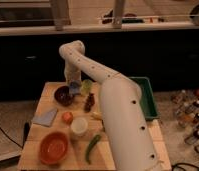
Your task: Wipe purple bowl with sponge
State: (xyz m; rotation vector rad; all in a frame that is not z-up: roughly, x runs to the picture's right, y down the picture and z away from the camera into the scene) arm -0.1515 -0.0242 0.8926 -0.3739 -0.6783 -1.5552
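Observation:
The purple bowl (pixel 63 95), small and very dark, stands at the back left of the wooden table (pixel 33 150). My white arm rises from the lower right, bends high at the back and comes down to the bowl. My gripper (pixel 74 86) hangs at the bowl's right rim. It is shut on the sponge (pixel 74 90), a small blue-grey block that sits at the bowl's upper right edge. Whether the sponge touches the inside of the bowl is hard to tell.
On the table are a flat blue-grey cloth (pixel 45 118), a small orange fruit (pixel 67 117), a white cup (pixel 79 126), a large orange bowl (pixel 54 147), a green vegetable (pixel 93 146) and a brown item (pixel 89 102). A green tray (pixel 147 97) lies to the right, with bottles (pixel 190 112) beyond.

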